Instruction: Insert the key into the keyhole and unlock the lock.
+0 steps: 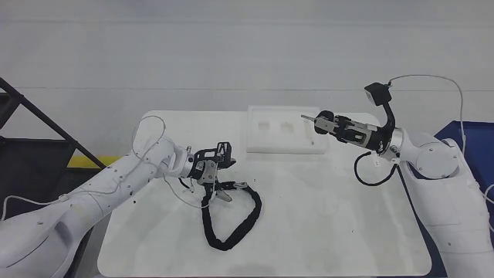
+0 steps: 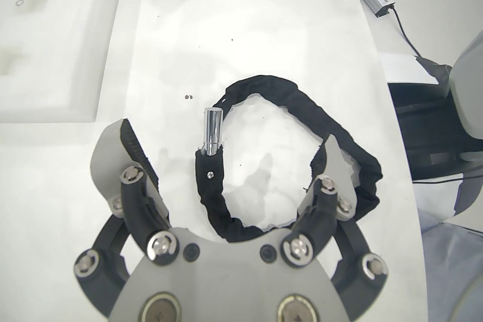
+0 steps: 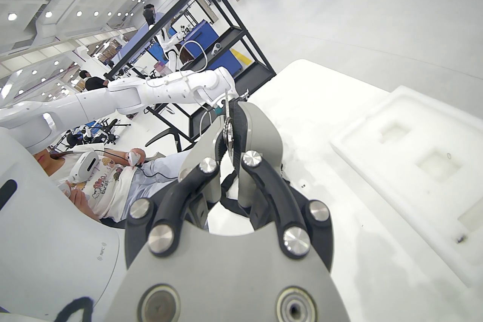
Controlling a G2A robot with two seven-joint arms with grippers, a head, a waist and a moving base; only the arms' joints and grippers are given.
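**One part done: key (image 3: 227, 129) in hand, lock (image 2: 286, 93) not yet opened**

You have the key pinched flat between the closed fingers of the right gripper (image 3: 231, 112), with its tip poking out past them. That gripper hangs over one end of the foam tray (image 1: 285, 135), well apart from the lock. By my reading the pickup is finished. Bringing the key to the keyhole, pushing it in and turning it are all left to do.

Your left gripper (image 2: 226, 134) is spread wide over the lock on the table (image 1: 332, 224), with one finger on either side of the loop. One finger overlaps the black sleeve in the wrist view, and you cannot tell whether it touches. It grips nothing, so the lock is not steadied yet.

The lock is a chain in a black fabric sleeve, lying in a rough ring on the table in front of the tray. One end carries a short bright metal cylinder (image 2: 212, 129), lying flat, with its free end just beside the sleeve's other end. Whether the two ends are joined is unclear, and the keyhole cannot be made out.
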